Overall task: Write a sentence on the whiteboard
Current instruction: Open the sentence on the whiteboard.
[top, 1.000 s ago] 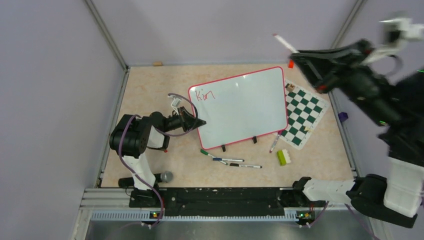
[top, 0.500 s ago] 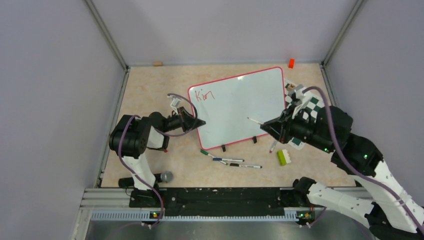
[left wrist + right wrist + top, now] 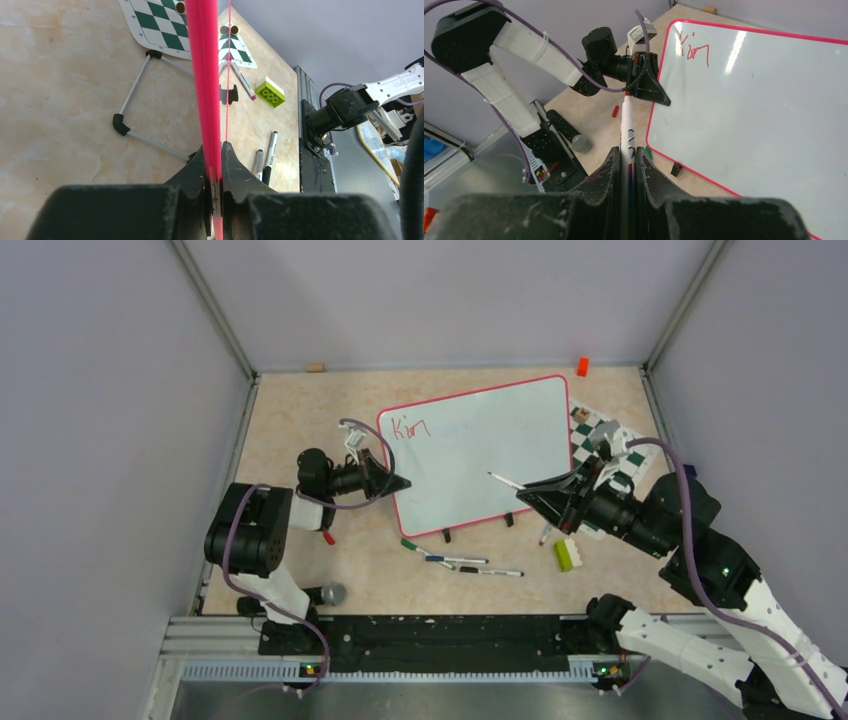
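Observation:
The whiteboard [image 3: 480,455] lies at the table's middle, its red-pink frame around a glossy white face. Red lettering "Kim" [image 3: 410,428] sits at its top left corner. My left gripper [image 3: 400,483] is shut on the board's left edge; in the left wrist view the red frame [image 3: 205,75] runs up from between the fingers [image 3: 214,150]. My right gripper [image 3: 525,495] is shut on a white marker [image 3: 505,481], held over the board's near right part, tip pointing left. In the right wrist view the marker [image 3: 626,120] sticks out of the gripper [image 3: 627,150] beside the board [image 3: 749,100].
A green-and-white chess mat [image 3: 605,465] lies right of the board. A green brick [image 3: 567,554], loose markers [image 3: 460,562] and another marker [image 3: 547,530] lie near the front. An orange block [image 3: 582,366] sits at the back, and a grey round object [image 3: 332,593] at the front left.
My right arm has swung down from high at the back right to well above the board's near right part, marker still held. My left arm shifted slightly, still gripping the board's edge.

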Tool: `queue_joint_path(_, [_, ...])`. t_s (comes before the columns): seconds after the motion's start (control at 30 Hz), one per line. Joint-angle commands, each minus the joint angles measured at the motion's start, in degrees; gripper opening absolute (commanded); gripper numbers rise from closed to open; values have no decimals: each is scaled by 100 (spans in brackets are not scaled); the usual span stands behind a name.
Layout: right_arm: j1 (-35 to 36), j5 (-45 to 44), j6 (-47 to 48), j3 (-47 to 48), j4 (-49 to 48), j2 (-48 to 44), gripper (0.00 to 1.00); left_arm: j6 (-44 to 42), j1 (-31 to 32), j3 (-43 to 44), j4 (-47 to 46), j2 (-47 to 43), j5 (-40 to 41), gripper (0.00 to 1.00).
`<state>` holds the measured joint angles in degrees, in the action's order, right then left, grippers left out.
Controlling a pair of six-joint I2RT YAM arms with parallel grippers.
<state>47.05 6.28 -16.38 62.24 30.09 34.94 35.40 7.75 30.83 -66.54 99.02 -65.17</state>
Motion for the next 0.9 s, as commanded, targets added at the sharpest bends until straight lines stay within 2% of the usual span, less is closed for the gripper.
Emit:
queue_joint_path(0.0, [-46,-35,342,67,-122,145,0,-1397,-19,78,1448,-274,18,0])
queue_joint_path(0.33, [-46,-391,601,303,498,154,0,-1229,-122,242,1874,-164,137,0])
queue_joint_path(0.47, [-42,-336,602,162,476,229,0,-1307,-125,168,2185,-414,612,0])
queue_joint_path(0.63, [-41,-336,697,200,512,320,0,-1374,-124,-122,1648,-682,531,0])
queue_joint_path(0.77, [-46,-510,844,228,533,388,0,-1415,-124,-408,1664,-887,1089,0])
queue_joint_path(0.87, [-41,-596,930,220,476,510,0,-1339,-132,-192,1679,-621,570,0])
